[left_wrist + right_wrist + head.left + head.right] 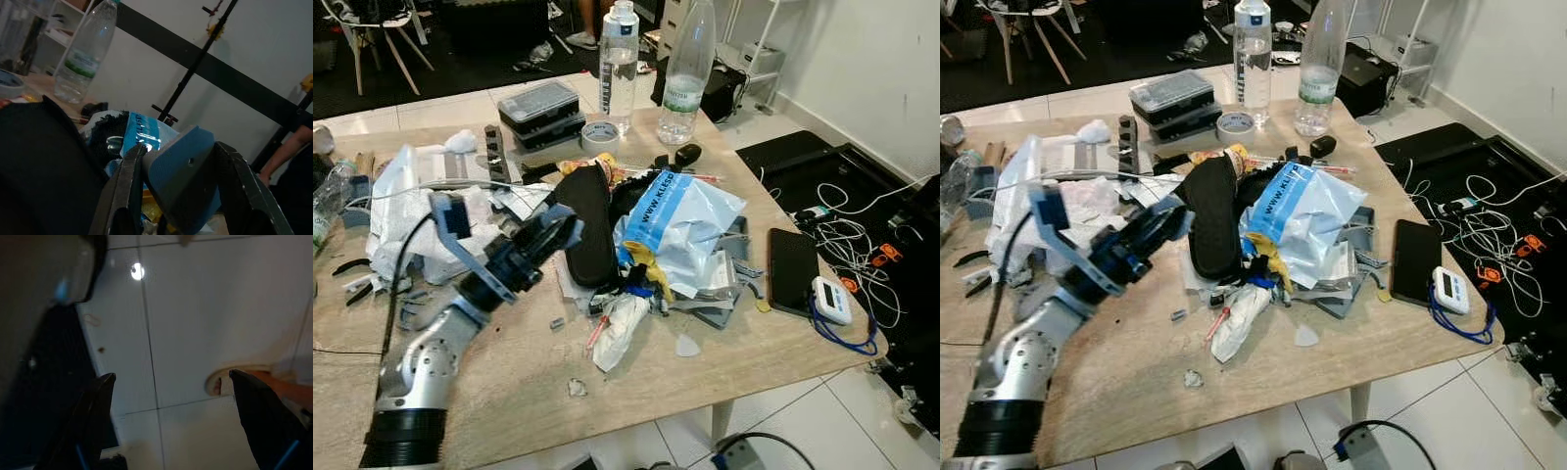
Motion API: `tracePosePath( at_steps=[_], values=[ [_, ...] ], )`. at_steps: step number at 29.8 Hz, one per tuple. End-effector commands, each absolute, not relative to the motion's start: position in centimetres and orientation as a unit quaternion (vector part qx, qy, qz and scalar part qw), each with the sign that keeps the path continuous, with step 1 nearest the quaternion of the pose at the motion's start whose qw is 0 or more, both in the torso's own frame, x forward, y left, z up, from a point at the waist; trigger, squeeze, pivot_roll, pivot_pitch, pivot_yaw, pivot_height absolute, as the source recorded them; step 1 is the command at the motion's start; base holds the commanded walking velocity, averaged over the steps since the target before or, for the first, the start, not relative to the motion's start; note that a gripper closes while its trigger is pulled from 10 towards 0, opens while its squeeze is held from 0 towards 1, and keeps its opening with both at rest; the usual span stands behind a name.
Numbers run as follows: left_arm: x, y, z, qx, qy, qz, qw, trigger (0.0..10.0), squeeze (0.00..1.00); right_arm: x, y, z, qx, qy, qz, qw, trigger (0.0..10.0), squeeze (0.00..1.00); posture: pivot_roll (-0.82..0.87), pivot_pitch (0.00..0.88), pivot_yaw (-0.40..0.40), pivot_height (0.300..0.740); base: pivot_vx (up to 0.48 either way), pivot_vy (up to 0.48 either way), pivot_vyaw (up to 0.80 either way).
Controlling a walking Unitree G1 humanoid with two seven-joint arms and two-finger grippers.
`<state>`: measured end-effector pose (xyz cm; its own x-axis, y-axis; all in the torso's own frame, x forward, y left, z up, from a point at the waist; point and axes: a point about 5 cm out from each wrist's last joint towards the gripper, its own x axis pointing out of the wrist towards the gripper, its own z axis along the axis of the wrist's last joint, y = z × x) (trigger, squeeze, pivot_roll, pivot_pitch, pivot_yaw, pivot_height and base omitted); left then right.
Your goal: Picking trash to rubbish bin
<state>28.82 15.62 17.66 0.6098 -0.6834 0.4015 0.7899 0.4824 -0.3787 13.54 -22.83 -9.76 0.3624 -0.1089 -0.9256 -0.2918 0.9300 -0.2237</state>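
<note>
A heap of trash lies mid-table: a blue and white plastic bag (680, 220), a black pouch (590, 225), a crumpled white wrapper (619, 328) and a white plastic bag (406, 211) at the left. My left gripper (558, 233) reaches in over the table from the left, just beside the black pouch. In the left wrist view its fingers (127, 186) are shut on a blue-grey wedge-shaped piece (186, 176), with the blue bag (139, 132) right behind it. My right gripper (171, 382) hangs open over pale floor tiles, holding nothing.
Two clear bottles (619, 59) (687, 69), a tape roll (600, 135) and stacked black cases (541, 113) stand at the table's far side. A black phone (792, 269) and a white timer (830, 299) lie near the right edge. Cables (862, 235) litter the floor at right.
</note>
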Motion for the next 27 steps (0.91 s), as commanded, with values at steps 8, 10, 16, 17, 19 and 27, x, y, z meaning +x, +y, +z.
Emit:
tracePosePath(
  at_steps=[8, 10, 16, 17, 19, 27],
  values=[
    [28.8, 14.8, 17.6, -0.282, -0.089, -0.446, 0.845, 10.0, 0.00, 16.2, -21.4, -8.8, -0.087, 0.484, 0.053, 0.869, 10.0, 0.00, 0.03, 0.089, -0.007, 0.740, 0.000, 0.000, 0.00],
    [28.7, 14.7, 17.6, -0.285, -0.088, -0.447, 0.843, 10.0, 0.00, 17.7, -20.4, -8.3, -0.078, 0.465, 0.069, 0.879, 10.0, 0.00, 0.03, 0.089, -0.005, 0.740, 0.000, 0.000, 0.00],
    [28.6, 14.2, 17.4, -0.270, -0.079, -0.451, 0.847, 10.0, 0.00, 20.0, -19.3, -7.3, -0.082, 0.435, 0.094, 0.892, 10.0, 0.00, 0.03, 0.089, -0.005, 0.740, 0.000, 0.000, 0.00],
    [28.6, 14.2, 17.4, -0.270, -0.079, -0.451, 0.847, 10.0, 0.00, 20.0, -19.3, -7.3, -0.082, 0.435, 0.094, 0.892, 10.0, 0.00, 0.03, 0.089, -0.005, 0.740, 0.000, 0.000, 0.00],
    [28.7, 14.1, 17.4, -0.269, -0.078, -0.450, 0.848, 10.0, 0.00, 20.2, -19.2, -7.2, -0.084, 0.431, 0.096, 0.893, 10.0, 0.00, 0.03, 0.089, -0.005, 0.740, -0.240, 0.000, 0.00],
    [28.7, 13.8, 17.2, -0.260, -0.070, -0.456, 0.849, 10.0, 0.00, 21.0, -19.0, -6.7, -0.095, 0.412, 0.107, 0.900, 10.0, 0.00, 0.03, 0.082, -0.006, 0.740, -0.344, 0.000, 0.00]
  ],
)
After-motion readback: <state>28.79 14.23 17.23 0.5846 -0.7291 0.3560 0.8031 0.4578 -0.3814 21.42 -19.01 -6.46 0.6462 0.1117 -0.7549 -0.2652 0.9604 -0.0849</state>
